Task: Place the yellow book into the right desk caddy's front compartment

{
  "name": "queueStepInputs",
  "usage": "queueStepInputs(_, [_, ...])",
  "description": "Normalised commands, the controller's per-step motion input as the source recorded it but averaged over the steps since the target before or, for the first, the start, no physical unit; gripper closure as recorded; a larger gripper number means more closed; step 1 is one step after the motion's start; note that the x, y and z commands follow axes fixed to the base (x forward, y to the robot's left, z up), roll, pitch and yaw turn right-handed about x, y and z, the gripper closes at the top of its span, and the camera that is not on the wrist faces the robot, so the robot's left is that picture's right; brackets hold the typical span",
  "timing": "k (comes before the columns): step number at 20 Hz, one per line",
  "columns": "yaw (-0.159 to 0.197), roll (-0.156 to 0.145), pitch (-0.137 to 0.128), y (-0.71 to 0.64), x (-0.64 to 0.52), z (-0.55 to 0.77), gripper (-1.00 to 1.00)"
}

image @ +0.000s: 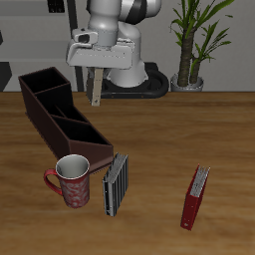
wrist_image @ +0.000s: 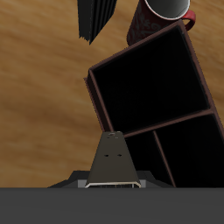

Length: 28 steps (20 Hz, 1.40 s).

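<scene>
Exterior view: yellow book (image: 96,88) in hand (image: 97,72).

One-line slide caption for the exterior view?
Pincer holds the yellow book above the right desk caddy, beside a mug.

Dark maroon-brown desk caddy (image: 62,120); pale tan yellow book (image: 96,88) with grey striped page edges; red patterned mug (image: 72,181); grey-black ribbed book (image: 116,184); dark red book (image: 195,197); wood-grain brown table (image: 159,129).
</scene>
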Motion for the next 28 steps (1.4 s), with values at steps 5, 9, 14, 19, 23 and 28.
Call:
queueStepInputs(5, [0.018, -0.051, -0.020, -0.25, -0.07, 0.11, 1.00])
queueStepInputs(9, [0.067, -0.025, 0.001, -0.18, 0.00, -0.02, 1.00])
queueStepInputs(14, [0.004, -0.045, -0.010, -0.17, -0.06, -0.01, 1.00])
queueStepInputs(19, [0.034, -0.012, 0.017, -0.06, -0.01, -0.13, 1.00])
queueStepInputs(23, [0.017, -0.010, 0.018, -0.06, 0.01, -0.14, 1.00])
queueStepInputs(28, [-0.009, -0.009, 0.035, -0.04, 0.03, -0.15, 1.00])
